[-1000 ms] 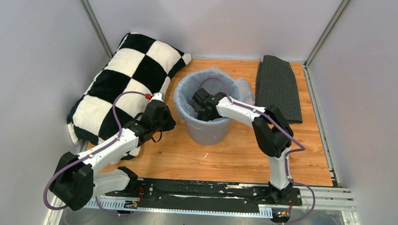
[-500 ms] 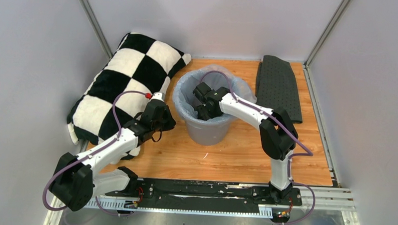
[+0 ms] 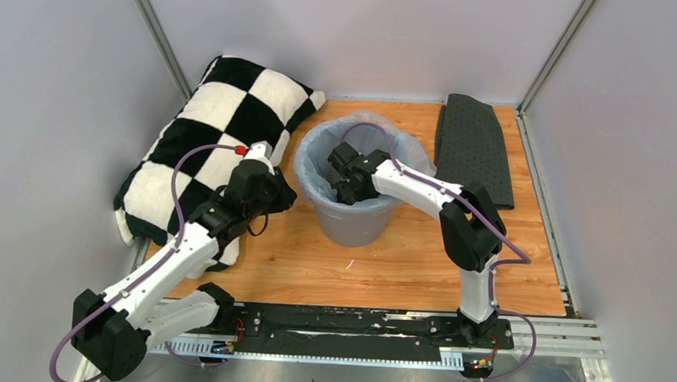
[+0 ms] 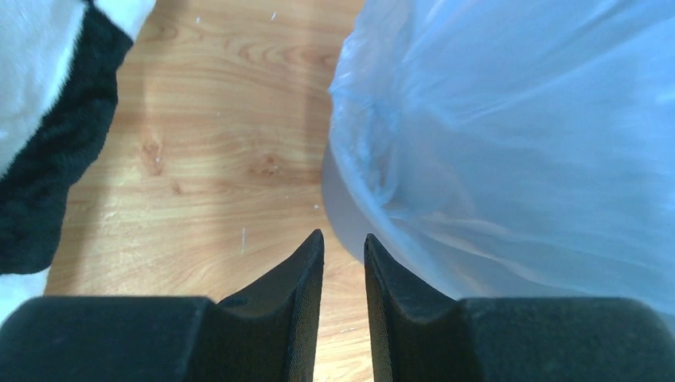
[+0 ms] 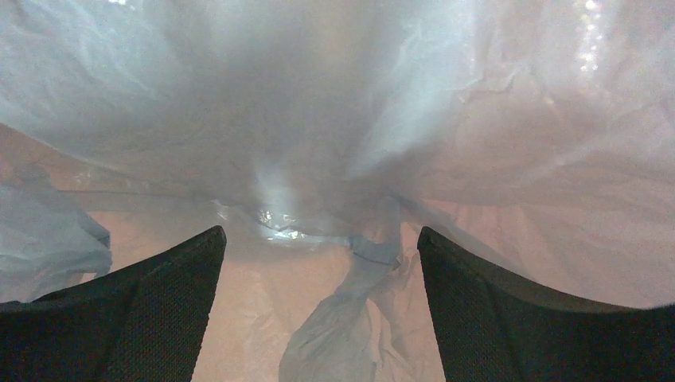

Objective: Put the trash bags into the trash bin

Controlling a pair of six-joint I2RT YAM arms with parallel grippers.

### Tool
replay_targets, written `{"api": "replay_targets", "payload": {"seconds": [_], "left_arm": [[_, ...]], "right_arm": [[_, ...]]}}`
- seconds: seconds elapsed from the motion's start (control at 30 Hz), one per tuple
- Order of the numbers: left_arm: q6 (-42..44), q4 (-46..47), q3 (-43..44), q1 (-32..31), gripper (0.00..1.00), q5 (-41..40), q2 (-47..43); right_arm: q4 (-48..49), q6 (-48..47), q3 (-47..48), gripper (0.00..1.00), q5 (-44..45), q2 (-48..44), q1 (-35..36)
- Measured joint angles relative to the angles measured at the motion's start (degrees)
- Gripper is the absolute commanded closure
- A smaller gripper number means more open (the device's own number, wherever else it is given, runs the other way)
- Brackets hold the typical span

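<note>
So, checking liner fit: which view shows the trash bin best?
Top external: trash bin shows rim to base, trash bag over its rim. Left wrist shows a sliver of wall below the bag; right wrist only bag.

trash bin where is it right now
In the top view the trash bin stands mid-table, between the checkered pillow on its left and the dark dotted cloth on its right, with the right tool down inside it.

I see 1 black-and-white checkered pillow (image 3: 209, 144) lying at the back left of the wooden table (image 3: 384, 260), and 1 dark grey dotted cloth (image 3: 474, 149) flat at the back right corner.
</note>
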Motion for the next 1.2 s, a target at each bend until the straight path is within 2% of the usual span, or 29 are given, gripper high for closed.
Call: {"api": "replay_targets", "payload": {"seconds": [0.17,0.4,0.5,0.73,1.0,1.2], "left_arm": [[0.2,-4.1,5.0,0.0,0.67,0.0,-4.1],[-0.5,-6.2,10.3,0.0,0.51,2.0,-8.3],[-1.1,-5.5,12.0,0.0,0.49,4.4,-7.9],[-2.0,-3.0,12.7,0.0,0.5,9.2,-5.2],[-2.1,-1.6,12.7,0.0,0.61,11.0,-1.9],[-2.1,-0.2,12.7,0.0,0.65,11.4,-0.5]], "right_arm": [[0.6,0.0,-0.5,0.09,-0.1,1.1,0.0],[1.6,0.0,-1.3,0.09,-0.9,3.1,0.0],[2.1,0.0,-1.7,0.09,-1.1,3.4,0.0],[3.1,0.0,-2.5,0.1,-1.4,3.9,0.0],[3.3,0.0,-2.7,0.1,-1.6,4.1,0.0],[2.4,0.1,-2.0,0.1,-1.5,4.0,0.2]]}}
